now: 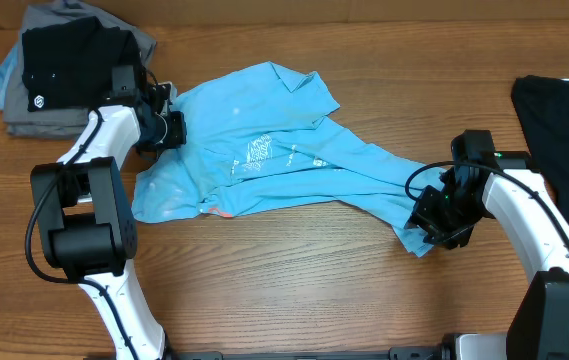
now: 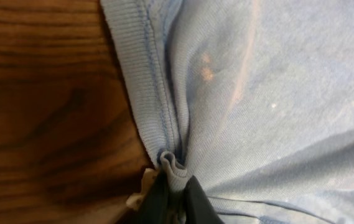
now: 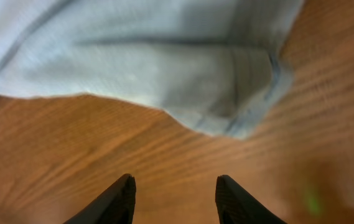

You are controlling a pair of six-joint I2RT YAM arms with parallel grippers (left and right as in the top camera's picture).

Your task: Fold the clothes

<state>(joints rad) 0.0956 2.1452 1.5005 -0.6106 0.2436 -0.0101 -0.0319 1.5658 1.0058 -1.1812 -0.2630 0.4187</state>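
The light blue T-shirt lies crumpled across the middle of the wooden table, white lettering facing up, one part trailing right toward my right arm. My left gripper is at the shirt's left edge and is shut on a bunched fold of its ribbed hem. My right gripper is open and empty, just off the shirt's right end. In the right wrist view its fingers hover over bare wood, short of the shirt's corner.
A stack of folded garments, black shirt with white logo on top of grey ones, sits at the back left. A black garment lies at the right edge. Bare wood runs along the front.
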